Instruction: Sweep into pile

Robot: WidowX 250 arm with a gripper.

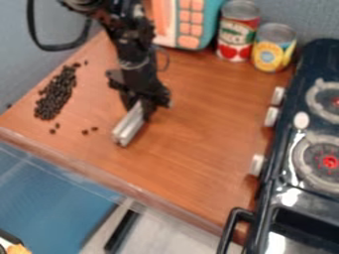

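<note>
Most of the sweeping looks done, with a little tidying left. The bulk of the dark beans [55,94] lie in a long, narrow heap on the left side of the wooden surface [192,134], running at a slant beside its far left edge. A few are apart from the heap: two stray beans [89,130] near its lower end, towards the front edge, another couple [55,128] just below it, and a few loose ones [81,64] at its upper tip. One more dark speck [9,105] sits right by the left edge and may be a bean too. The gripper [142,102] hangs over the middle left of the surface, well apart from the heap, its jaws closed around a pale metal bar [128,126] that slants down towards the front and seems to serve as the sweeper. What remains, I'd judge, is to bring in the strays and perhaps push the long heap into a rounder one. The beans at the edge call for care, since a stroke outward could send them over.
</note>
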